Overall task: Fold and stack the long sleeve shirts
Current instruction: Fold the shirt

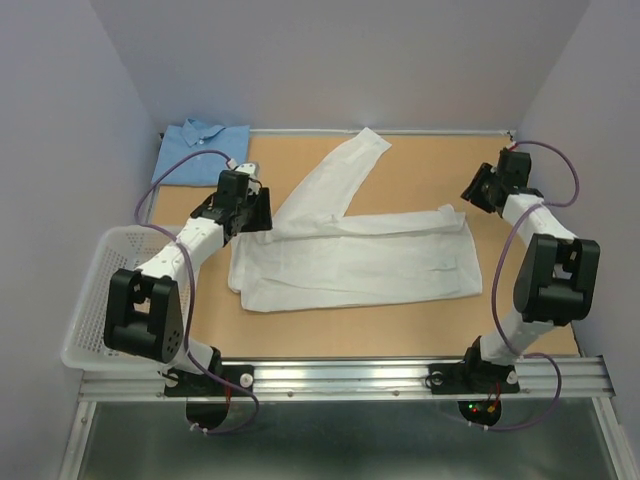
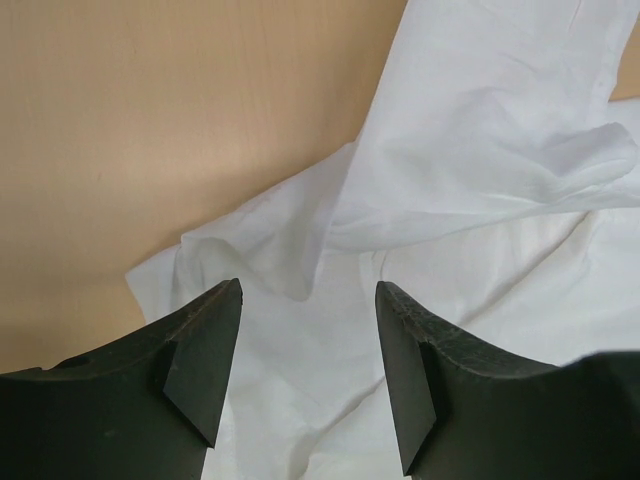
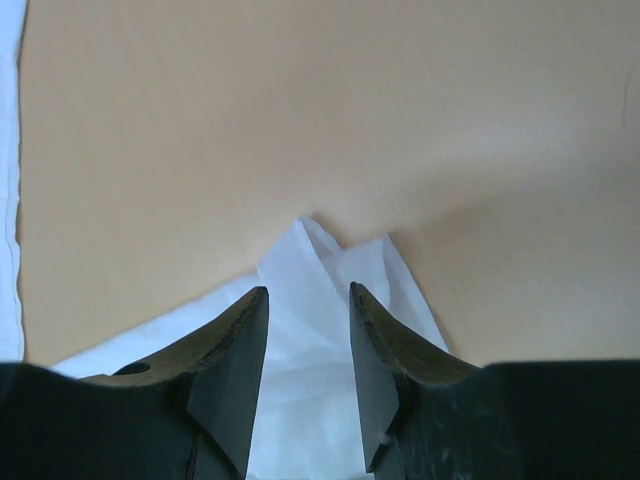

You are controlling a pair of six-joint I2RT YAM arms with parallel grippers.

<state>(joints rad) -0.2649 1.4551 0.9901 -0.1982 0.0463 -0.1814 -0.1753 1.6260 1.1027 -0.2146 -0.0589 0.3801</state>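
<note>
Basket (image 1: 88,300): white mesh, well to the left of the white shirt (image 1: 370,265); leave it out of your count.
Blue shirt (image 1: 200,150): already folded small, beyond the white shirt's far-left end and apart from it.
Left gripper (image 2: 308,290): over the white shirt's left end, near where the sleeve joins; jaws spread, nothing between them.
White shirt: spread on the table (image 1: 420,170), body lying crosswise, one sleeve angled away to the far side.
Handling: light and limp, likely to slide and wrinkle; you do best pinching a hem or corner at both ends together and lifting low.
Right gripper (image 3: 308,290): above the white shirt's far-right corner; jaws parted, a bunched cloth tip showing in the gap, not pinched as far as you can see.
</note>
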